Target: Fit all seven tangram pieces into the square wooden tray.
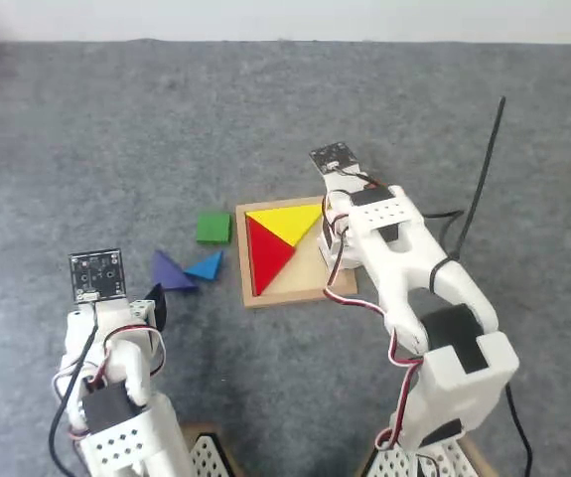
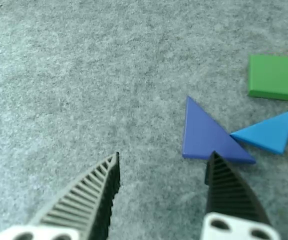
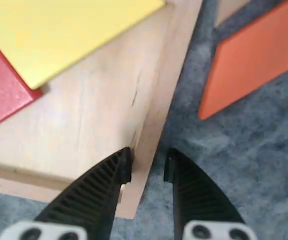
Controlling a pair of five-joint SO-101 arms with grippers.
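**Tray.** The square wooden tray (image 1: 242,260) lies flat near the middle of the grey felt desk (image 1: 414,99). Two pieces are seated in it. The yellow triangle (image 1: 290,221) has its long edge along the far rim. The red triangle (image 1: 268,253) has its long edge along the rim on the left arm's side. The two triangles meet along one edge. The tray floor toward the right arm is bare wood.

**Right hand.** The right hand (image 3: 148,155) sits at the tray rim near a corner, with its fingers slightly apart. One finger is over the tray floor and the other over the felt outside, with the rim between them. Contact with the rim cannot be determined. The orange parallelogram (image 3: 254,60) lies on the felt near the tray's outer edge, not touching it.

**Loose pieces.** The green square (image 2: 275,76) lies alone on open felt. The dark blue triangle (image 2: 204,135) and the light blue triangle (image 2: 269,132) meet at a corner.

**Left hand.** The left hand (image 2: 165,157) is spread wide and holds nothing. One fingertip is at the dark blue triangle's edge. The other stands over open felt.
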